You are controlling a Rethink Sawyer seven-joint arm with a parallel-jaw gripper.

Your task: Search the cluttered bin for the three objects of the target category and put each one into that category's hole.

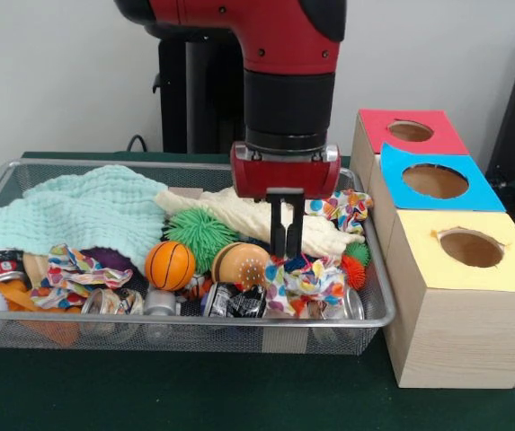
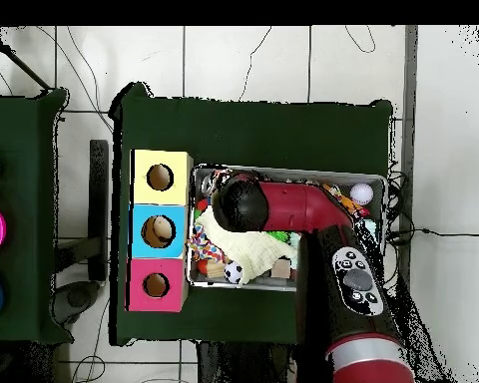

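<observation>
Inside the bin (image 1: 378,316), toward the end nearest the three boxes, one polka-dot cloth (image 1: 304,277) lies bunched against the front rim, and the gripper (image 1: 285,252) hangs directly above it. The two dark fingers (image 1: 278,229) point straight down and stand close together with only a thin slit between them; their tips reach the top of the cloth, but whether they pinch any fabric cannot be told. A second polka-dot cloth (image 1: 347,208) sits behind the first one, near the bin's back corner on the box side, and a third polka-dot cloth (image 1: 70,272) lies toward the opposite end, beside the orange ball (image 1: 169,265). The arm (image 1: 288,72) drops vertically from the top of the front view, its red wrist block just above the cream knitted cloth (image 1: 239,215); in the overhead view the red arm (image 2: 303,207) reaches across the bin from the robot's side and bends so that its black joint covers the end next to the boxes. The hole (image 1: 470,248) opens in the yellow top of the box (image 1: 455,314) standing just beside the bin, nearest the front camera, with the blue-topped box (image 1: 437,181) and the red-topped box (image 1: 410,131) lined up behind it. The mint green cloth (image 1: 86,211) spreads over the bin's far end from the boxes.
</observation>
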